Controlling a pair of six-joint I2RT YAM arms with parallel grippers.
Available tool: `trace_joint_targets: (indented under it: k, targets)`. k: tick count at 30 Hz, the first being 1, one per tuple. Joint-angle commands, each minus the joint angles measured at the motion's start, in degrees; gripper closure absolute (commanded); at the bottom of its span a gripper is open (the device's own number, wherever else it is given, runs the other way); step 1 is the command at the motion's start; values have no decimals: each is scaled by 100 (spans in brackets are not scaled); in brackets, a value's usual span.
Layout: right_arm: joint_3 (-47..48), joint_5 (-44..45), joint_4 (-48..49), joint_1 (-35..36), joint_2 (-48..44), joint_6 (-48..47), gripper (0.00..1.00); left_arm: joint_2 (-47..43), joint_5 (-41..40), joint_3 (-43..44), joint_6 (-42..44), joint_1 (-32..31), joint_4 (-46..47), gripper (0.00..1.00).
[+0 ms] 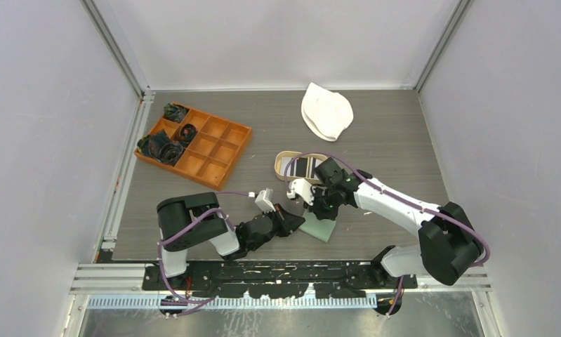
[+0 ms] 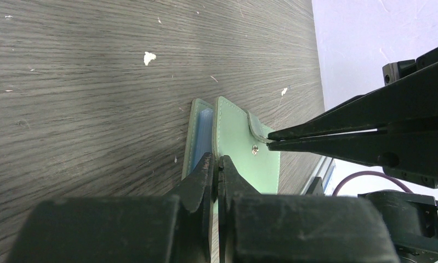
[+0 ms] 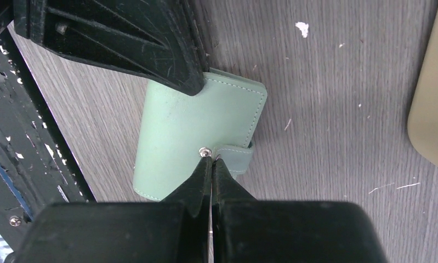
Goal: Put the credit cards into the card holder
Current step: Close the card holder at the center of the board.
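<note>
The sage-green card holder (image 1: 319, 229) lies on the table between the two arms, folded, with a pale blue inner pocket (image 2: 204, 129) showing at its edge. My left gripper (image 2: 217, 159) is shut on the edge of its front cover (image 2: 241, 148). My right gripper (image 3: 211, 160) is shut on the tip of the snap strap (image 3: 235, 156), right beside the metal snap stud (image 3: 204, 152). The credit cards (image 1: 302, 166), black and white ones, lie in the oval tan tray (image 1: 280, 163) just behind the right gripper (image 1: 312, 208).
An orange compartment box (image 1: 207, 151) with dark cord bundles (image 1: 161, 147) stands at the back left. A white cloth (image 1: 326, 112) lies at the back centre. The tan tray's rim (image 3: 433, 109) is close on the right in the right wrist view. The table's front edge runs close in front of the card holder.
</note>
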Motion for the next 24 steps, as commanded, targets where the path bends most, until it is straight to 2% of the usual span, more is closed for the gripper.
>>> trace_joint_targets:
  k: [1,24]
  targets:
    - [63,80,229,229,36,34,99,9,-21,1,81,-17,206,100]
    - [-251,317,-11,635,-328,-734,99,-29,-49,-92,87,-12,291,100]
